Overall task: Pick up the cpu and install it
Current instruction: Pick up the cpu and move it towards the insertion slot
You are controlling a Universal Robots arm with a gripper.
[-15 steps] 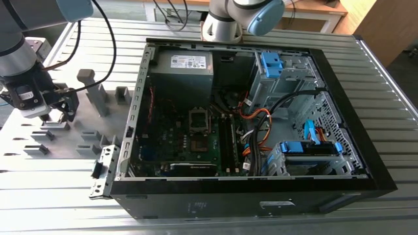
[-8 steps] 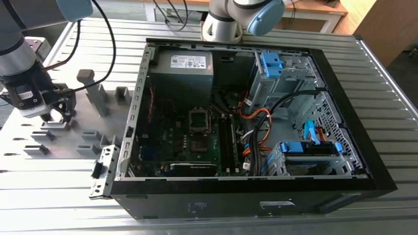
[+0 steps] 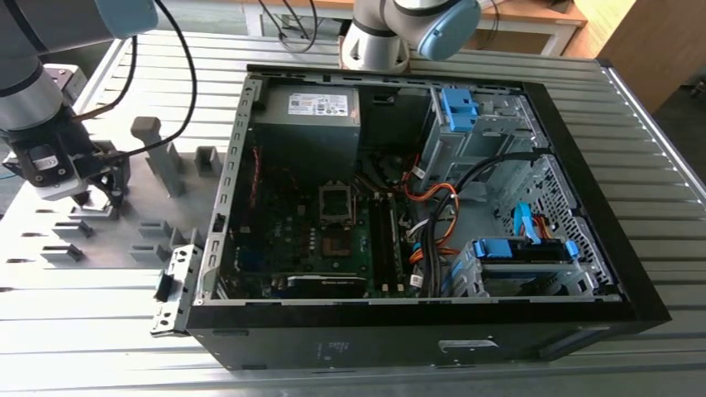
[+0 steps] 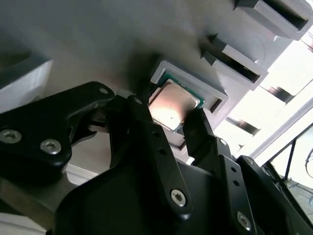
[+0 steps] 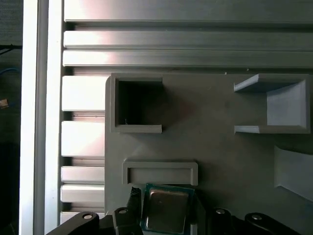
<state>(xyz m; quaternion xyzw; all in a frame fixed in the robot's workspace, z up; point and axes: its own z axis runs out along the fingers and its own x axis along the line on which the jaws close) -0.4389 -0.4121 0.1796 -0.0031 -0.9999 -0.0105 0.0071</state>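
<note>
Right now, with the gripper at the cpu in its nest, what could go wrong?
The cpu sits recessed in the grey nest at the gripper; an off-centre lift could jam it on the wall or drop it. Orange cables run near the socket; they could snag on approach.

Exterior view sits high and well back, angled down over the open computer case (image 3: 331,341), gripper (image 3: 97,188) off at the exterior view's left; first wrist view looks straight down, close over the grey fixture tray (image 5: 220,147); second wrist view slants along the gripper (image 4: 168,113), closer yet; both wrist views share the cpu (image 4: 175,102) (image 5: 165,211) at the gripper's tip.
</note>
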